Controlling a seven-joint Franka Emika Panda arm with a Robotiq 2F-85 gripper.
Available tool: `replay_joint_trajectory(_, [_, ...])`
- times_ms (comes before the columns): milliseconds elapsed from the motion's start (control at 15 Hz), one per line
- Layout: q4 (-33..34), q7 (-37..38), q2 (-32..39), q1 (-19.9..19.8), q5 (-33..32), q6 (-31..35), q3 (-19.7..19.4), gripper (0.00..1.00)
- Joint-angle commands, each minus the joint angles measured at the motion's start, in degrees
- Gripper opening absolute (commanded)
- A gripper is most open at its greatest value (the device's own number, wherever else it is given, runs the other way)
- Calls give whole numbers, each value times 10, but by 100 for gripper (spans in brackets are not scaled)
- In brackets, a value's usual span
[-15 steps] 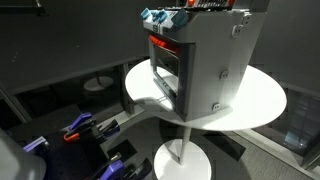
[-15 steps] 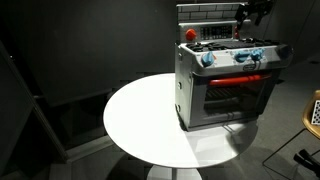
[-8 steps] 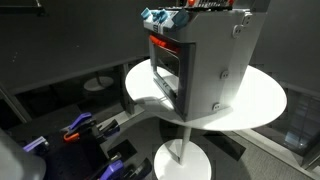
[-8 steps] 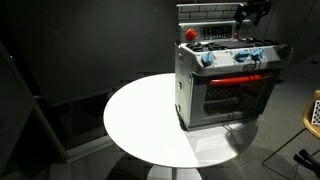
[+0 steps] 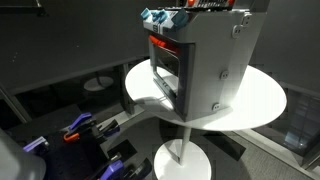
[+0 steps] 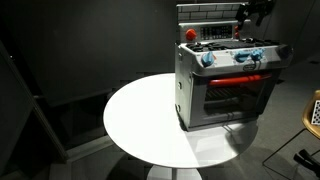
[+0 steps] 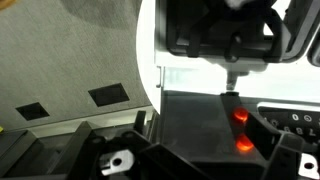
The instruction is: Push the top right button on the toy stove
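Silver-grey toy stove [image 6: 228, 90] stood on the white table [image 6: 140, 125]. The pincer [image 6: 250, 13] hung over its back right corner, open and empty, above a red button [image 7: 240, 116]. Approach judged in hand; the next move called for a short, straight press down.

The toy stove [image 6: 225, 90] stands on the table [image 6: 140, 122], near its edge
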Motion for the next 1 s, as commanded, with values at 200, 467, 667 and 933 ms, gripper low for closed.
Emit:
replay_joint_trajectory(200, [5,-7,-31,4,48,-116,-4,100])
replay_joint_trajectory(467, [-11,-10,-60,4,74,-178,-2,100])
replay_joint_trajectory(667, [-38,-15,-93,6,88,-212,-1,100])
replay_joint_trajectory(933, [-97,-51,-152,10,85,-230,3,100])
